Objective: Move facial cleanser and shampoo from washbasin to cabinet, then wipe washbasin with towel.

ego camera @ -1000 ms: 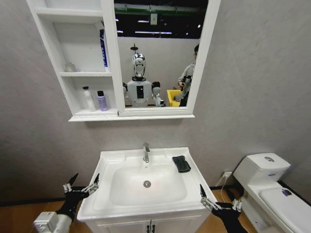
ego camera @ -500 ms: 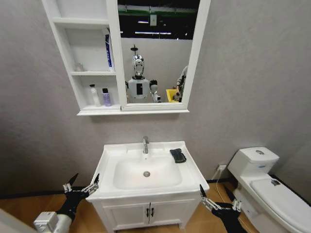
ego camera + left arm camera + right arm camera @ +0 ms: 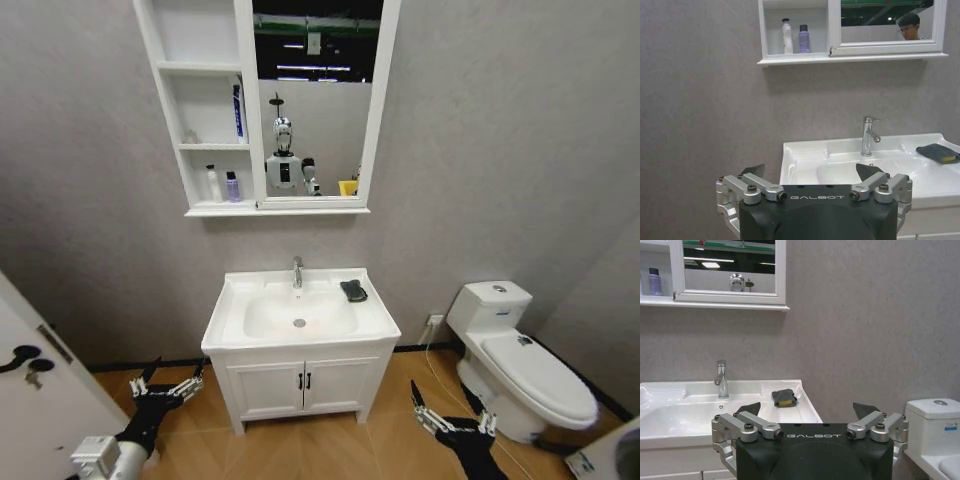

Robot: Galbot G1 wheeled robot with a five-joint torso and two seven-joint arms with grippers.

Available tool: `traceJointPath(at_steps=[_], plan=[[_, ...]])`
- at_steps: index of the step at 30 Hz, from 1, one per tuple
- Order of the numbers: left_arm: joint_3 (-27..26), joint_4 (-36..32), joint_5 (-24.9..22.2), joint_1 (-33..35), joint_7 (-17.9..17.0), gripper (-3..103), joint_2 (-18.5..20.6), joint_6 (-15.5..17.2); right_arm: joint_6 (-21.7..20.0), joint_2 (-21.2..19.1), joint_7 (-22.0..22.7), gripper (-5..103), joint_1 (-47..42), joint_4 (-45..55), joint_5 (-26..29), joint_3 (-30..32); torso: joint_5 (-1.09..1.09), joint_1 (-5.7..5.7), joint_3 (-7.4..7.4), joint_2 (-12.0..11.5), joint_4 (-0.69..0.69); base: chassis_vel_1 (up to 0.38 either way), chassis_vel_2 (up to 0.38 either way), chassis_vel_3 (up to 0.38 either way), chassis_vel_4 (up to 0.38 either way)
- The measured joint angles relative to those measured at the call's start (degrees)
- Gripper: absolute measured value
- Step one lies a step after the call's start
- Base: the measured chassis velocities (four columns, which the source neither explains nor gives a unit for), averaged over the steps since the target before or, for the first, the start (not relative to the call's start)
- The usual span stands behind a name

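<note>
Towel (image 3: 353,291) is seen on washbasin (image 3: 232,325) at 2 o'clock of bowl. Left gripper (image 3: 167,385) & right gripper (image 3: 449,418) are held low, both spread wide, nothing grasped.

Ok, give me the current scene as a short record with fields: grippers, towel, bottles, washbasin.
left gripper: open, low, to the left of the vanity front
right gripper: open, low, to the right of the vanity front
towel: dark, folded, on the washbasin's back right corner
washbasin: white, faucet at the back
bottles: white bottle and purple bottle side by side on the cabinet's bottom shelf; blue tube on the middle shelf
toilet: right of the vanity, lid shut
</note>
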Motion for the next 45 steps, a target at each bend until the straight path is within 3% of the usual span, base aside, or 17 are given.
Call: traceJointPath(at_steps=[6,7,8,19,23,45], plan=[[-0.01,0.0,0.0,0.0,0.0,100,0.0,0.0,0.02,0.0,0.0,100,0.0,0.0,0.0,0.0,0.0,0.02,0.0,-0.01,0.0,0.352,-0.367,-0.345,0.347],[-0.01,-0.01,0.0,0.0,0.01,100,0.0,-0.01,0.02,0.0,0.01,100,0.0,0.0,0.0,0.0,0.08,0.0,0.0,0.01,-0.01,0.34,-0.334,-0.325,0.343],[0.0,0.0,0.0,0.0,0.0,100,0.0,0.0,0.03,0.0,0.01,100,0.0,0.0,0.0,0.0,-0.01,0.01,0.0,-0.01,-0.02,0.34,-0.38,-0.354,0.335],[-0.03,0.0,0.0,0.02,0.0,100,0.0,0.0,0.04,0.0,0.0,100,-0.01,0.0,0.0,-0.01,0.02,-0.05,-0.03,0.04,0.02,0.3,-0.306,-0.298,0.301],[0.0,0.0,0.0,0.01,0.0,100,0.0,0.0,0.04,0.0,0.01,100,-0.01,0.0,0.0,0.0,0.02,-0.05,-0.02,0.03,-0.04,0.056,-0.025,-0.107,0.075],[0.0,0.0,0.0,0.0,0.0,100,0.0,0.0,0.04,0.0,0.01,100,0.01,0.0,0.0,0.0,0.01,0.0,0.0,-0.01,0.02,0.002,0.023,0.031,0.009]])
